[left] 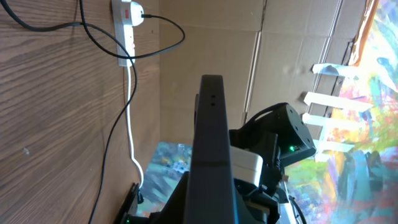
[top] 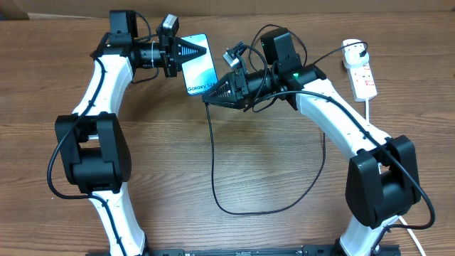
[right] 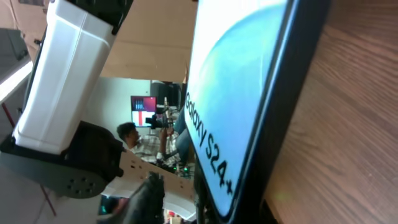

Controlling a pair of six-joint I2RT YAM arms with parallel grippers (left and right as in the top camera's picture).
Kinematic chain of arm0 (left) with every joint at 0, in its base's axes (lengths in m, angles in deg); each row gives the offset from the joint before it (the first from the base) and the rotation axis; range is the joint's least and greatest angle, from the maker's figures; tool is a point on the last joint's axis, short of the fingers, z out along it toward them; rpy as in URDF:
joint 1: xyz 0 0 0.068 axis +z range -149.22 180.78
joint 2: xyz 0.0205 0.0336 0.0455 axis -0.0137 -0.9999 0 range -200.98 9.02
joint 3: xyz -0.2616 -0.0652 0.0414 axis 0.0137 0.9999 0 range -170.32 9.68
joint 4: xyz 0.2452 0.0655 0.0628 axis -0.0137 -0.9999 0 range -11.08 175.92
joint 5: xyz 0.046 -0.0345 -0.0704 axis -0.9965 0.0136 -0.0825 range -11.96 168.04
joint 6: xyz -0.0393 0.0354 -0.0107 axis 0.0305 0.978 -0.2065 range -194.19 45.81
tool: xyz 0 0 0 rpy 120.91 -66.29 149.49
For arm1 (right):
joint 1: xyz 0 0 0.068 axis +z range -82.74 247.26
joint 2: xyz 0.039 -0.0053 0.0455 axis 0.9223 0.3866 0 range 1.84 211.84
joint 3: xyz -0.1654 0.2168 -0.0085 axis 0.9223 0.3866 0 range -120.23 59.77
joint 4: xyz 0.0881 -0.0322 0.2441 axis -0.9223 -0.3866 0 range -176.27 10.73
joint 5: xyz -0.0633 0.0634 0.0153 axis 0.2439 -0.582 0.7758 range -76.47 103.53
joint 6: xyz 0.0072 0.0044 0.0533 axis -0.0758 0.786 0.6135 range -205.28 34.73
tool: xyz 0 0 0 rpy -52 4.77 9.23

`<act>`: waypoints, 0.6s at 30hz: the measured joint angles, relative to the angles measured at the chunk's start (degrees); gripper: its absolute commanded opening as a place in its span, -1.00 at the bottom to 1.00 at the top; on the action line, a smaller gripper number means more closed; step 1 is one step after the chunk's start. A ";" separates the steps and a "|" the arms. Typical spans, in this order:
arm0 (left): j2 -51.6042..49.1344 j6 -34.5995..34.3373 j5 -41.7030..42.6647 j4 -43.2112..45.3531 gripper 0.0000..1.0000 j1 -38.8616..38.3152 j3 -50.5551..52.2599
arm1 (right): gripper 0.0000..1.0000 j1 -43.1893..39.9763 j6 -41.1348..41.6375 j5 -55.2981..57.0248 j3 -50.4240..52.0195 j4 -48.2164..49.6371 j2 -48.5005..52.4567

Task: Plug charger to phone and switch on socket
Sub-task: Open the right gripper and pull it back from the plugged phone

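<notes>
The phone [top: 201, 67] is at the far middle of the wooden table [top: 249, 156], screen showing, and the left gripper [top: 193, 51] has its fingers closed on the phone's side. The right gripper [top: 211, 92] sits right at the phone's bottom edge with its fingers opening around the end of the black charger [top: 213, 163]. The thin cable loops over the table and runs to the white socket [top: 361, 71] at the far right, where it is plugged in.

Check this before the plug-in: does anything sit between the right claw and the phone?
Nothing visible. The right claw, letting go of the charger, is at the phone's lower edge; the left claw grips its far end.
</notes>
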 measured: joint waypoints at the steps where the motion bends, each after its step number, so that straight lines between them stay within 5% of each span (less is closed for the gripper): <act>1: 0.00 0.00 0.00 0.02 -0.91 0.00 0.00 | -0.31 -0.17 -0.20 0.09 0.00 -0.15 0.00; 18: 0.00 5.44 -0.04 -0.04 -0.91 0.00 0.00 | -0.09 -6.38 -9.44 9.42 -0.11 -13.75 0.00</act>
